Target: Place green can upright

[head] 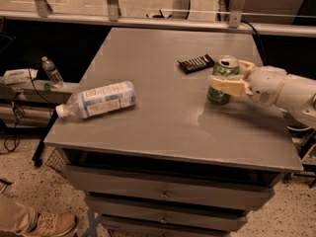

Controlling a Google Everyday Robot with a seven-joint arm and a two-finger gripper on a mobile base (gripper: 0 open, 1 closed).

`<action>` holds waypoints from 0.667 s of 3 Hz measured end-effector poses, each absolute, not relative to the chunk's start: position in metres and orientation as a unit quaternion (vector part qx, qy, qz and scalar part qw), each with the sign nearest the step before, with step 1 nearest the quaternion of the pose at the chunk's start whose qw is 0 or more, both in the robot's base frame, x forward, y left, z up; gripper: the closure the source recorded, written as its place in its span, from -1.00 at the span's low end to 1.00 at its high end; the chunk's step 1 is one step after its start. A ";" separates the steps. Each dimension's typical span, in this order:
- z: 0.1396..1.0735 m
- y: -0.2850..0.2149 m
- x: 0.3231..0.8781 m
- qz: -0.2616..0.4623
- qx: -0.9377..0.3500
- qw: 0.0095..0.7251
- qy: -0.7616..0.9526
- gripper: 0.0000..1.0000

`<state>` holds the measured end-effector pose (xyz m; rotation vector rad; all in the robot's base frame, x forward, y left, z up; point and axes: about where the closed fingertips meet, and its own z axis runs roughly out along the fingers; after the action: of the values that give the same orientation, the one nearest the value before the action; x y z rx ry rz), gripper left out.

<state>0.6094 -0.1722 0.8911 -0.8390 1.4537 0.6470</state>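
The green can [223, 71] stands upright on the grey table [163, 117], right of centre, its silver top facing up. My gripper [224, 82] reaches in from the right on a white arm. Its pale fingers [228, 86] sit loosely around the can's middle, one in front and one behind. The can's base rests on the table top.
A clear plastic bottle with a white-blue label [98, 100] lies on its side at the table's left. A flat black snack bar wrapper [196, 63] lies just behind-left of the can. A small bottle [51, 72] stands on a low shelf left of the table. A shoe [47, 224] shows at bottom left.
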 end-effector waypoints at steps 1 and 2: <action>0.891 -0.170 0.610 0.283 -0.366 0.622 0.632 -0.45; 0.892 -0.167 0.610 0.284 -0.368 0.621 0.631 -0.93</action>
<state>0.6097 -0.1668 0.8918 -0.8458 1.4500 0.6535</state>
